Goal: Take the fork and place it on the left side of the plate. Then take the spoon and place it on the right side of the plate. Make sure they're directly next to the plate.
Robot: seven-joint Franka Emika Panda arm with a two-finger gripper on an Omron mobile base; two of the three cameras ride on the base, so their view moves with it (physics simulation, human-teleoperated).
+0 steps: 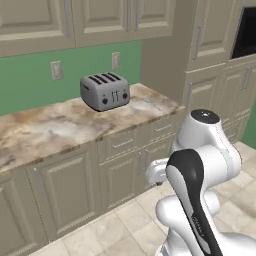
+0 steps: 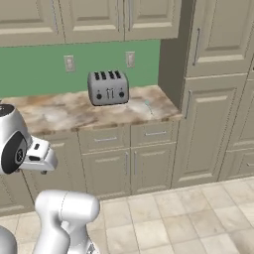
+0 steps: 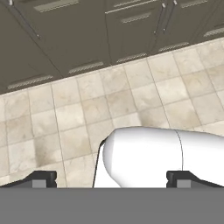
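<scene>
- Left base view: my arm (image 1: 200,180) is folded low at the lower right, over the tiled floor (image 1: 115,227). Ahead runs a marble bench (image 1: 60,125) on closed drawers and cabinet doors. A grey four-slot toaster (image 1: 105,91) stands on it near the green back wall; its slots look dark and I cannot tell whether anything is in them. Just right of the toaster a faint slim pale streak (image 1: 148,102) lies on the bench top; it may be the fork or the spoon, but it is too small to tell which.
- Right base view: the same toaster (image 2: 108,87) sits on the bench (image 2: 54,111), below two wall outlets. The same thin streak (image 2: 148,106) lies on the bench's right end, just beside the toaster and apart from it. A tall cabinet (image 2: 213,99) rises beside the bench.
- Hand view: my fingers (image 3: 111,179) point down at the floor tiles (image 3: 78,109) and dark cabinet fronts (image 3: 87,30). The two tips sit far apart at the bottom, so they stand wide and hold nothing.
</scene>
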